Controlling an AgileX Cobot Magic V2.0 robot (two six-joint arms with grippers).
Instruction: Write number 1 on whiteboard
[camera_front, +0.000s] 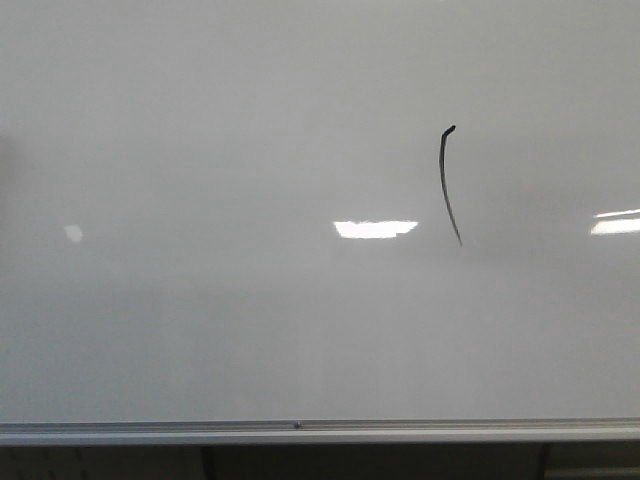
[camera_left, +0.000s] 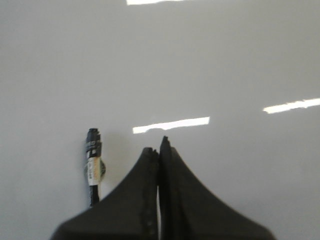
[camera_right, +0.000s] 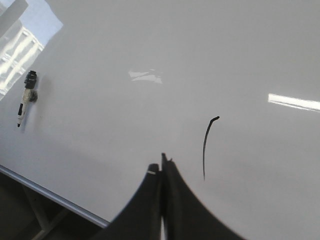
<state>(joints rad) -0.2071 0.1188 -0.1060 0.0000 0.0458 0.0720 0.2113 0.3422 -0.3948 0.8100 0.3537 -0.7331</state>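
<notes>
Nearest in both wrist views: black left gripper (camera_left: 159, 145) and black right gripper (camera_right: 162, 165), each clenched fingertip to fingertip on nothing, with no pen between the jaws. Just past the right fingertips, lower centre-right of that view and right of centre in the front view: the number 1 (camera_front: 448, 185), a thin, slightly curved black stroke hooked at the top, already drawn on the glossy pale grey whiteboard (camera_front: 200, 150). Farther off, upper left of the right wrist view: a black marker (camera_right: 25, 97) stuck to the board, so judged complete, nothing left but retreat.
</notes>
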